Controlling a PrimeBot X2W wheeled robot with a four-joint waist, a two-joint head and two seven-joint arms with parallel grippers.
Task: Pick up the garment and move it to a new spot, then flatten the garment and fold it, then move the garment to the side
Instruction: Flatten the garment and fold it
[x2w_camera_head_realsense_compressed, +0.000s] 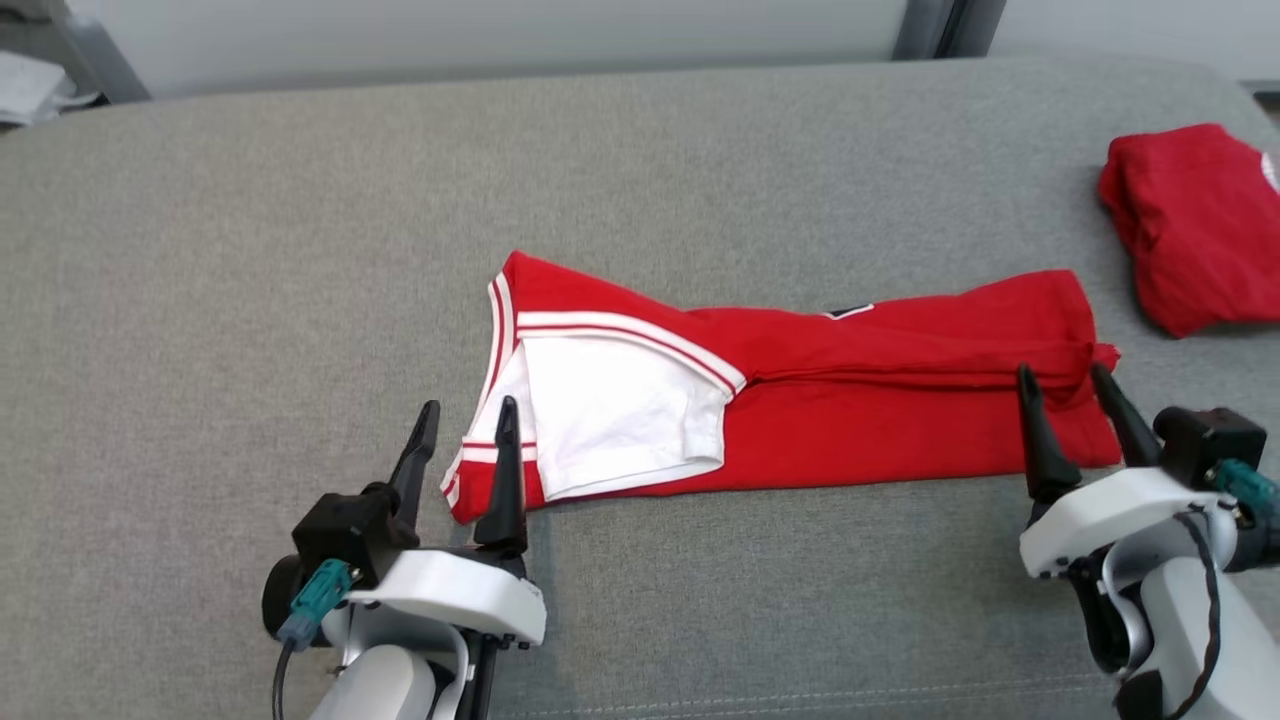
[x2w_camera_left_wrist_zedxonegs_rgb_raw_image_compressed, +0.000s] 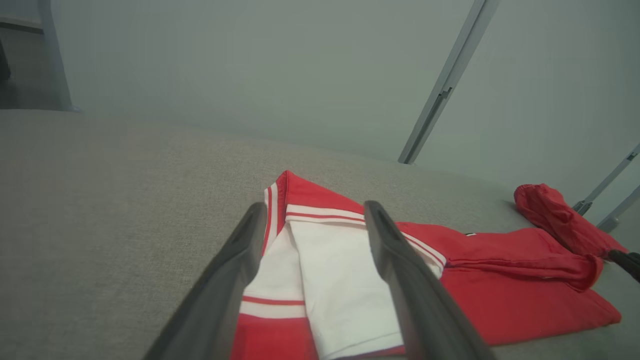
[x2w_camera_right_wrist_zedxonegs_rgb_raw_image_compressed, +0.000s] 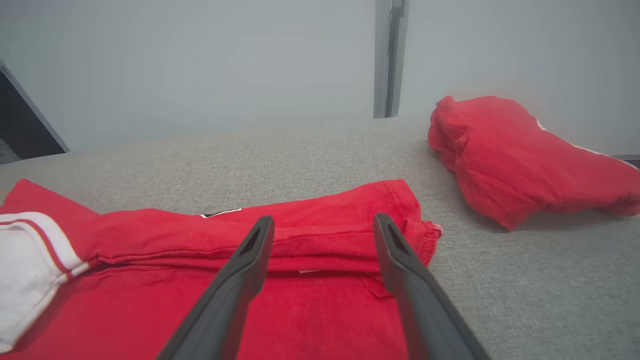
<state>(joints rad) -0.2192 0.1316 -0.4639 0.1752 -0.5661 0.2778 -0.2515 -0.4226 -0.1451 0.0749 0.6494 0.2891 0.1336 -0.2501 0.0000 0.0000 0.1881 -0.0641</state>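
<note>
The garment (x2w_camera_head_realsense_compressed: 850, 400) is a red shirt with white sleeve panel and red-white striped trim, folded lengthwise into a long band on the grey surface. My left gripper (x2w_camera_head_realsense_compressed: 465, 420) stands open just over its left end, fingers apart above the striped cuff (x2w_camera_left_wrist_zedxonegs_rgb_raw_image_compressed: 272, 305), holding nothing. Over the right end, near the hem (x2w_camera_right_wrist_zedxonegs_rgb_raw_image_compressed: 400, 225), my right gripper (x2w_camera_head_realsense_compressed: 1062, 375) stands open too, with only cloth below its fingers. The garment (x2w_camera_left_wrist_zedxonegs_rgb_raw_image_compressed: 500, 280) lies flat in both wrist views.
A second red garment (x2w_camera_head_realsense_compressed: 1195, 225), loosely bundled, lies at the far right edge of the grey padded surface (x2w_camera_head_realsense_compressed: 300, 250); it appears again in the right wrist view (x2w_camera_right_wrist_zedxonegs_rgb_raw_image_compressed: 510, 155). A pale wall with a metal post (x2w_camera_right_wrist_zedxonegs_rgb_raw_image_compressed: 389, 55) stands behind.
</note>
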